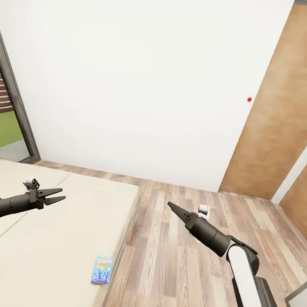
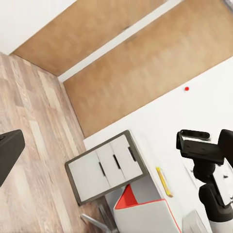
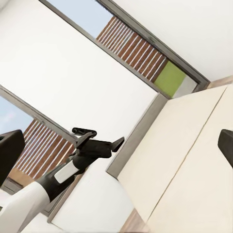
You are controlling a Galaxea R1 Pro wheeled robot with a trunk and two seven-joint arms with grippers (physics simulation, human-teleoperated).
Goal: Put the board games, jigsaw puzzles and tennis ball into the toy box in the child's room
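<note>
A small blue board game [image 1: 102, 269] lies flat on the beige bed [image 1: 45, 236], close to the mattress's near right edge. My left gripper [image 1: 63, 194] hovers open above the bed's middle, well up and left of that box, holding nothing. My right gripper [image 1: 169, 204] is open and empty over the wood floor to the right of the bed. In the right wrist view the left gripper [image 3: 116, 143] shows against the window wall above the bed [image 3: 194, 160]. The table is partly in view in the left wrist view; the tennis ball is out of view.
A white wall [image 1: 142, 76] stands ahead, with wooden doors [image 1: 286, 106] at the right and a dark-framed window [image 1: 7, 109] at the left. Plank floor [image 1: 174, 269] runs beside the bed. A grey drawer cabinet [image 2: 104, 167] shows in the left wrist view.
</note>
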